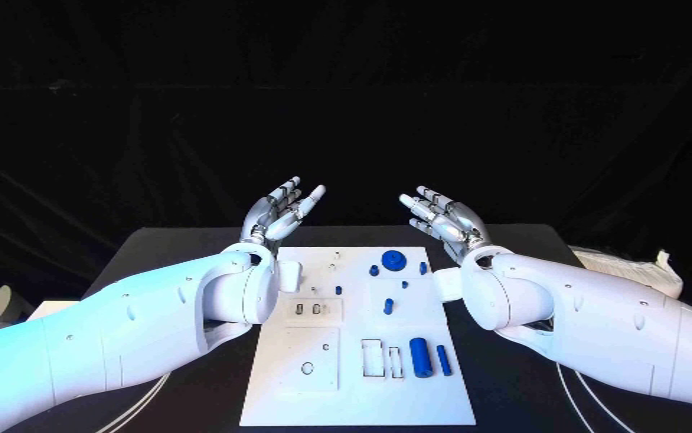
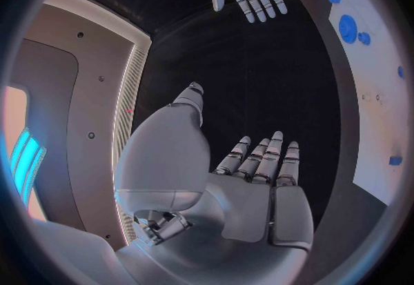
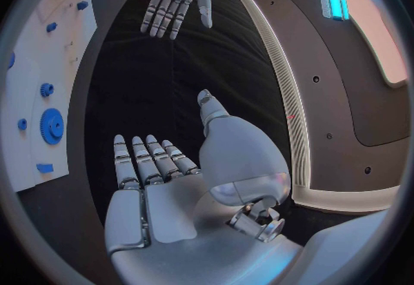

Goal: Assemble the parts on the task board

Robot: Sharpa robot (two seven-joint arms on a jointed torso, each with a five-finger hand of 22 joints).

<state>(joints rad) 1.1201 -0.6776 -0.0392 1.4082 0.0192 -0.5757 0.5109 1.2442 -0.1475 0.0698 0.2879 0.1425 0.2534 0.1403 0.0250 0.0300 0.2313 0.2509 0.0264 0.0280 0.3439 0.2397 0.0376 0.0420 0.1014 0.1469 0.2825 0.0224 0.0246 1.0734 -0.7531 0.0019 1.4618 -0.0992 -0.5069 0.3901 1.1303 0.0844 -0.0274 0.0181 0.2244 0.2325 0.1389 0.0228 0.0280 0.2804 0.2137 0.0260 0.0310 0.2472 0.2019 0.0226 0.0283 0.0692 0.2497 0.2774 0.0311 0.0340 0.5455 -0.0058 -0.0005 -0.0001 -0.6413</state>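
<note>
Hovering with fingers spread and holding nothing, the left robot hand (image 1: 284,209) and right robot hand (image 1: 444,215) float above the far end of the white task board (image 1: 281,393). The parts sit lower in the frame: a toothed blue gear (image 1: 392,258) nearest the right hand, and a smooth blue cylinder (image 1: 420,356) lying lengthwise along the flat board.

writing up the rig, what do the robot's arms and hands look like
Both arms are smooth, rounded white shells. The left hand and right hand are silver metal with segmented fingers; each palm is plated in pale grey panels, with exposed metal fittings at the wrist.
</note>
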